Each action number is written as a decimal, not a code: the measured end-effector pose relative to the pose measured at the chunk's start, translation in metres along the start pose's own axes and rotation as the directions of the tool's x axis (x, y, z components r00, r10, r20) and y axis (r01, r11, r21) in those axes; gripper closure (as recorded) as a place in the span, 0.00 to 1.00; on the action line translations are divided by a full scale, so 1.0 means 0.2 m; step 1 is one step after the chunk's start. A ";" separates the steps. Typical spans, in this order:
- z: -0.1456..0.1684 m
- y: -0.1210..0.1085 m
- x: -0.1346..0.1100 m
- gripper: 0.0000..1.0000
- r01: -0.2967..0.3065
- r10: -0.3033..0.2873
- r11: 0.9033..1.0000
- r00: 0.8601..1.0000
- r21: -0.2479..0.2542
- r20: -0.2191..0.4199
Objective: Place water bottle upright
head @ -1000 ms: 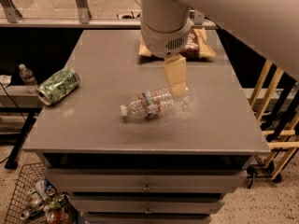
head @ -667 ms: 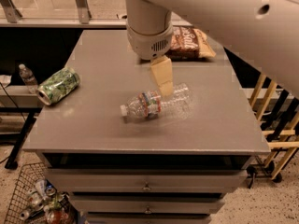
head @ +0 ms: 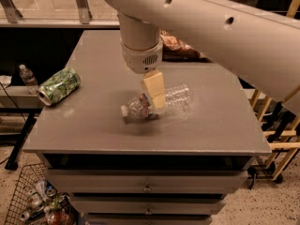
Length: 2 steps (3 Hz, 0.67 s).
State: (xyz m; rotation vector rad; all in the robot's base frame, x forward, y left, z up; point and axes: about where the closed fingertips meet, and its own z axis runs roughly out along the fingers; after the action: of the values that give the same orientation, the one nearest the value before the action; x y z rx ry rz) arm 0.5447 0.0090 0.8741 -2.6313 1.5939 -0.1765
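The water bottle (head: 174, 99) lies on its side near the middle of the grey table (head: 89, 130). Its white cap (head: 124, 111) points left toward the front, and its clear ribbed body points right. My gripper (head: 155, 95) hangs from the white arm (head: 140, 41) and comes straight down onto the bottle's middle, over the label band. Its cream tip covers part of the label. The bottle rests on the tabletop.
A green patterned can (head: 58, 86) lies on its side at the table's left edge. Snack bags (head: 177, 45) sit at the back, partly behind the arm. A small bottle (head: 28, 77) stands on a shelf to the left. A wire basket (head: 28, 200) is on the floor and a wooden rack (head: 276, 139) is on the right.
My arm has swung left and come down, so the gripper moved from the bottle's right end to its middle at the label. The bottle lies where it was.
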 end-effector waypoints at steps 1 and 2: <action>0.08 0.01 -0.01 0.00 -0.032 0.032 0.999 0.999 -0.035 -0.007; 0.13 0.03 0.00 0.00 -0.066 0.064 0.997 0.997 -0.050 -0.037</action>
State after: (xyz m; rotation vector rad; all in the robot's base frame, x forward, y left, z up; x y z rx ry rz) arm 0.5424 0.0062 0.8483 -2.6237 1.7153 -0.1821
